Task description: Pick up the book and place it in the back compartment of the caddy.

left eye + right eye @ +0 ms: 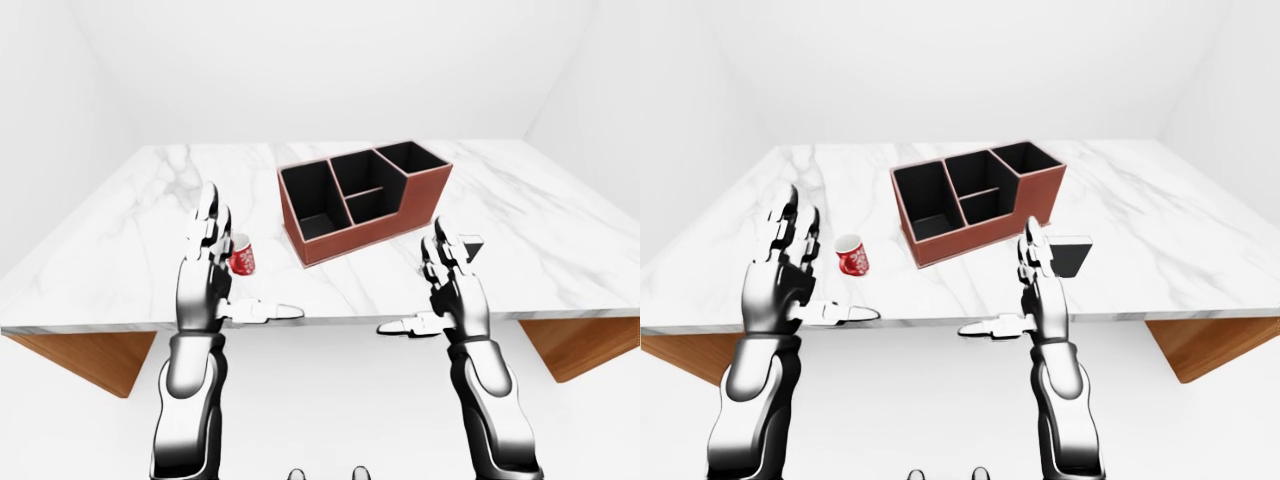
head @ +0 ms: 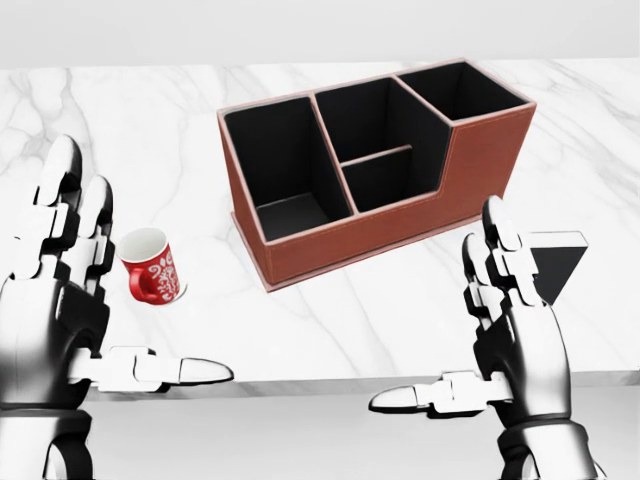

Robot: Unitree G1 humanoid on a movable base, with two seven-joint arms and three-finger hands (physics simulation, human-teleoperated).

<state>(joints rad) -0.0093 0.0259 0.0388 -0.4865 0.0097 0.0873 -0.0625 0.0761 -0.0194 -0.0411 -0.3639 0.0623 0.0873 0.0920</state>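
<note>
A black book [image 2: 560, 262] stands on the white marble table [image 2: 330, 325], to the right of the caddy and partly hidden behind my right hand. The brown caddy [image 2: 345, 238] has black compartments; its tall back compartment [image 2: 462, 90] sits at the upper right. My right hand [image 2: 437, 306] hovers open over the table's near edge, fingers up, just left of the book and apart from it. My left hand [image 2: 118, 312] is open too, raised at the left beside a red mug [image 2: 152, 268].
The red mug stands left of the caddy, close to my left fingers [image 2: 62, 215]. The table's near edge [image 2: 300, 385] runs between my thumbs. A wooden base [image 1: 85, 360] shows under the table on both sides. White walls enclose the room.
</note>
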